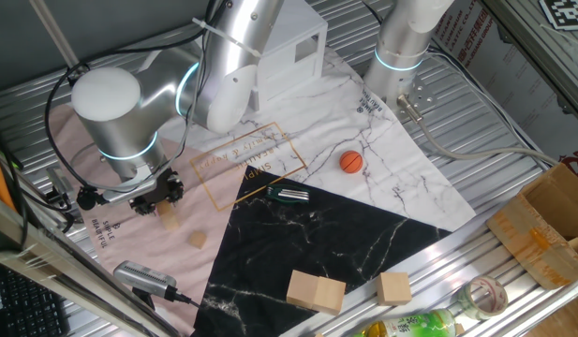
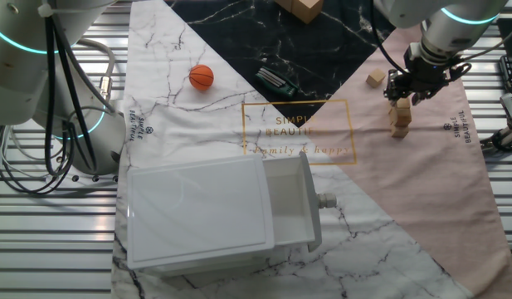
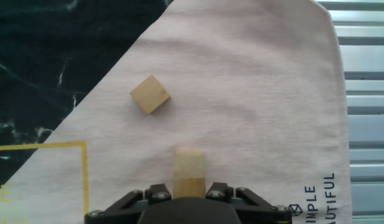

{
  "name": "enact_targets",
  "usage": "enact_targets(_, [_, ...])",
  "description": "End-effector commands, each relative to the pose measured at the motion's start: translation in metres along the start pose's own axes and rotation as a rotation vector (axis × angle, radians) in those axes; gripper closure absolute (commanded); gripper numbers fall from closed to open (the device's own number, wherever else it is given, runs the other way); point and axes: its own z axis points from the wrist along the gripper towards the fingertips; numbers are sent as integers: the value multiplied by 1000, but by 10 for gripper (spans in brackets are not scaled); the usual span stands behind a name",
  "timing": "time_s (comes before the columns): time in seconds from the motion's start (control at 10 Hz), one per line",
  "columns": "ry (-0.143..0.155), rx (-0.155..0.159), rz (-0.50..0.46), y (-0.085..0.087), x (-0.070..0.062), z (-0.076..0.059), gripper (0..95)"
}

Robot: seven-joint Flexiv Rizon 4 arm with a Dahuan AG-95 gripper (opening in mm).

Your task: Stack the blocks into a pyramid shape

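One small cube (image 2: 402,105) sits between the fingers of the gripper (image 2: 404,98), which closes narrowly on it, on top of a short column of blocks (image 2: 399,122) on the pink cloth (image 2: 455,191). I count two cubes in the column under the held one. Another loose cube (image 3: 150,94) lies near, apart from the stack. Farther away, the white box (image 2: 210,212) has its drawer pulled out, and nothing shows inside. Beyond it are the orange ball (image 1: 351,162) on the white marble cloth and two large wooden blocks (image 1: 316,291) on the black marble sheet (image 1: 307,243).

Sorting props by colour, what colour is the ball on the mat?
The ball is orange with thin dark lines, clearest in the fixed views.
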Motion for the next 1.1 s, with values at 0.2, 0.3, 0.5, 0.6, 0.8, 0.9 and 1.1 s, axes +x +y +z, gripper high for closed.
enact_targets(0.2, [-3,-21,7,-3,-3,-3,190])
enact_targets(0.3, [4,-28,17,-3,-5,-6,190])
enact_targets(0.5, [15,-36,38,-5,-10,-12,190])
enact_targets(0.6, [13,-46,67,-7,-16,-18,190])
enact_targets(0.8, [15,-51,161,-7,-29,-26,380])
enact_targets(0.9, [12,-50,227,-6,-38,-29,380])
enact_targets(1.1, [1,-48,383,-4,-64,-36,380])
